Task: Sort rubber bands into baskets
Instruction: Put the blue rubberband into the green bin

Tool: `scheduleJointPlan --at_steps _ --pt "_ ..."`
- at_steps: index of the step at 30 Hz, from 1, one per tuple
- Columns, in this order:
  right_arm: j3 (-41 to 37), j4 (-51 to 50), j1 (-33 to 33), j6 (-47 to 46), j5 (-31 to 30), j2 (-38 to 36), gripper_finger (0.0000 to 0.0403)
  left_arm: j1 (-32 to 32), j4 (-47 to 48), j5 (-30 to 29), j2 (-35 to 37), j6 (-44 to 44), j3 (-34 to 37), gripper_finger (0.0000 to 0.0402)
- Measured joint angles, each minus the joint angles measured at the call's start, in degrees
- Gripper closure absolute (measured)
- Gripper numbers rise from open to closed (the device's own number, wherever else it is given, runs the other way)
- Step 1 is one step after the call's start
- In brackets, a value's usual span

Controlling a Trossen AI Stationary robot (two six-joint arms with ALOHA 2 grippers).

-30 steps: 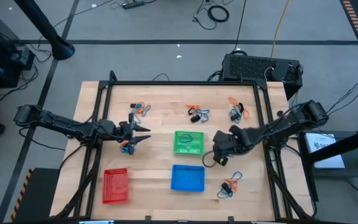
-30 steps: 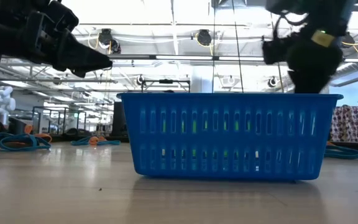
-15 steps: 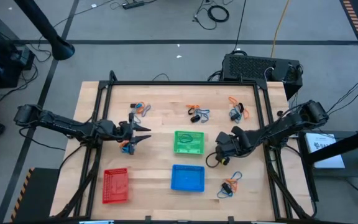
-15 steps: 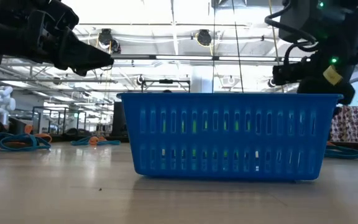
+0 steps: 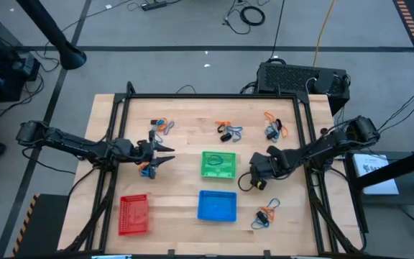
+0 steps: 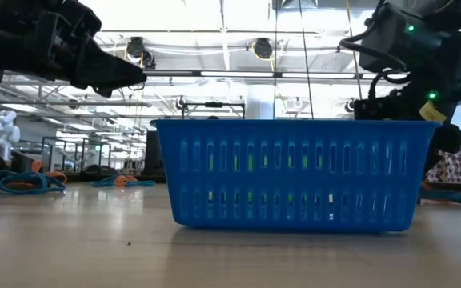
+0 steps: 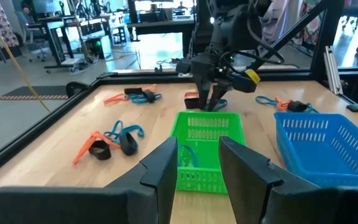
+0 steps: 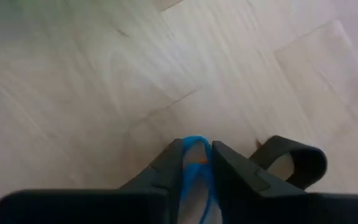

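Observation:
My right gripper (image 5: 254, 177) (image 8: 196, 163) points down at the table between the green basket (image 5: 218, 164) and the table's right side, closing on a blue rubber band (image 8: 195, 149). A black band (image 8: 291, 158) (image 5: 245, 185) sits right beside one finger. My left gripper (image 5: 167, 155) (image 7: 197, 168) hovers open left of the green basket, in which a band (image 7: 185, 155) lies. The blue basket (image 5: 216, 205) (image 6: 294, 172) and the red basket (image 5: 134, 214) stand near the near edge. Band piles lie along the far side (image 5: 162, 126) (image 5: 228, 130) (image 5: 273, 128) and at near right (image 5: 266, 214). My right gripper has the blue rubber band's loop (image 8: 196, 144) between its two fingers (image 8: 169, 163), not yet pinched, coming from above and pointing down. The band runs back between the fingers and out of sight. Whether the black band beside the finger touches it, I cannot tell.
A black frame rail (image 5: 214, 96) runs around the tabletop. A black box (image 5: 300, 78) sits beyond the far right corner. Bare wood (image 5: 171, 205) shows between the red and blue baskets. Small bands (image 5: 147, 170) lie under my left gripper.
My right arm has shifted a little toward the table's right and turned its wrist, staying over the same spot beside the green basket. The baskets have not moved.

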State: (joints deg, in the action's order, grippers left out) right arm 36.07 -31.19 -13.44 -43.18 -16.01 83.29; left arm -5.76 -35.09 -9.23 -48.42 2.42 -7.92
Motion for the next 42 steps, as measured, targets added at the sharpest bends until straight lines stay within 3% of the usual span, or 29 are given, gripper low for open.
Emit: scheduleJointPlan --at_steps 4,13,20,28,42 --pt "-0.02 1.75 0.91 3.82 0.25 -0.12 0.0393 0.0 -0.05 0.0 0.0 0.0 0.0 0.0275" --pt "4.1 4.01 3.98 10.75 -0.9 -0.46 0.0401 0.0 -0.03 -0.01 0.0 0.0 0.0 0.0275" --pt "11.48 -3.52 4.82 13.66 -0.99 -0.48 0.0402 0.0 0.0 -0.01 0.0 0.0 0.0 0.0275" --pt "14.59 -22.49 3.49 1.02 1.69 -0.48 0.0402 0.0 0.08 -0.01 0.0 -0.17 0.0 0.0275" --pt "13.84 -18.4 -0.97 -4.17 2.66 -0.48 0.0342 0.0 0.08 -0.01 0.0 -0.5 0.02 0.0275"
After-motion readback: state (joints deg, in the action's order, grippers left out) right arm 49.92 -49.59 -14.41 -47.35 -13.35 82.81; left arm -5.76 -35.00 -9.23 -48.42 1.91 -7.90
